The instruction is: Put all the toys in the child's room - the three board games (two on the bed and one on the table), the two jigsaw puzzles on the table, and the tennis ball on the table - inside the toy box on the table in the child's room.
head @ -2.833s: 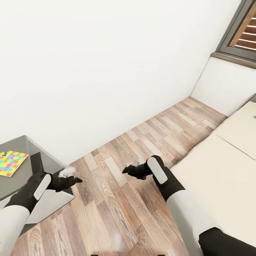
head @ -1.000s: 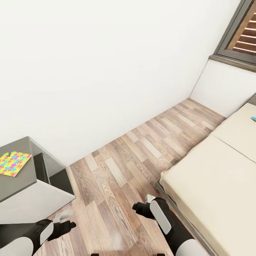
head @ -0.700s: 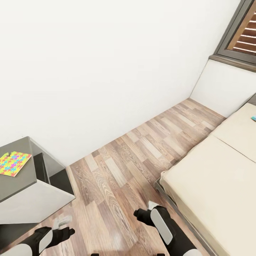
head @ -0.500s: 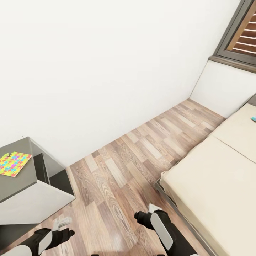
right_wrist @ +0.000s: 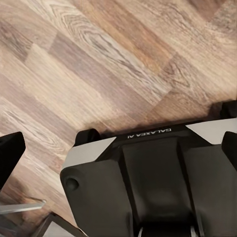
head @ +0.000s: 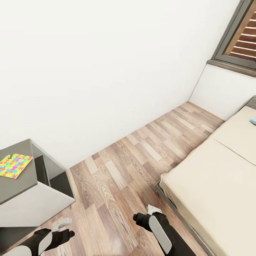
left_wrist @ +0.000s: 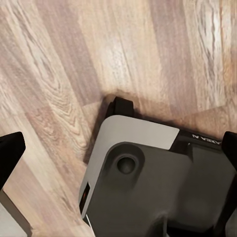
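One jigsaw puzzle (head: 14,166), a thin flat with a yellow, pink and blue piece pattern, lies on the dark grey cabinet section (head: 25,185) of the table at the left. The cream bed (head: 217,177) fills the right side. At the bed's far edge lies a small blue board game (head: 253,121), cut off by the frame. My left gripper (head: 68,233) hangs low over the wood floor in front of the cabinet. My right gripper (head: 139,217) hovers over the floor near the bed's corner. Both wrist views show the fingers (left_wrist: 10,155) (right_wrist: 9,150) spread wide, holding nothing.
A white wall runs across the back, with a dark-framed window (head: 238,39) at the upper right. Wood-plank floor (head: 142,153) lies between the cabinet and the bed. Both wrist views look down on my own grey and black base (left_wrist: 148,182) (right_wrist: 148,182).
Both arms have dropped toward the bottom of the picture and the camera has pulled back a little. More of the bed's near corner and the cabinet front now shows.
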You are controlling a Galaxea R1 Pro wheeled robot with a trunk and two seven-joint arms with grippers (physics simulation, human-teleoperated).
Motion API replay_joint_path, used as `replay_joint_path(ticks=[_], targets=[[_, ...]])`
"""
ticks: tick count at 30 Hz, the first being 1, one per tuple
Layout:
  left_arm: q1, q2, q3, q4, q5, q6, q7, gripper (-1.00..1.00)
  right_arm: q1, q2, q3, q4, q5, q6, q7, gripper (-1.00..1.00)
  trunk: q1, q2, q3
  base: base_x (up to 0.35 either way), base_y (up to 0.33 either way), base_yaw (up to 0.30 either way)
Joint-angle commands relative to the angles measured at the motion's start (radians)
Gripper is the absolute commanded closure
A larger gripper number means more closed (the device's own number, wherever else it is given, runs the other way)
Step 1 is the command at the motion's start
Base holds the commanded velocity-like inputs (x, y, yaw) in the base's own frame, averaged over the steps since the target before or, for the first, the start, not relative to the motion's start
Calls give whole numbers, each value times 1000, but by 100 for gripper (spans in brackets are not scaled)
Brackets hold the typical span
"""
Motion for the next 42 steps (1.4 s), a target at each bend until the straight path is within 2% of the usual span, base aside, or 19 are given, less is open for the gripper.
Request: replay_joint_path(ticks=[1,9,32,42], targets=[[0,1,-4,-1,7,7,-1,-100,0,0,10,-1,-10,-10,-10,-100,1,-2,0,0,0,0],[0,1,-4,-1,6,8,-1,-100,0,0,41,-1,-10,-32,-10,-100,1,-2,13,0,0,0],[0,1,-4,-1,8,10,-3,-100,0,0,64,-1,-10,-39,-10,-100,1,-2,50,-18,7,0],[0,0,-4,-1,7,10,-3,-100,0,4,69,12,-10,-56,-10,-100,1,-2,52,-43,27,0]])
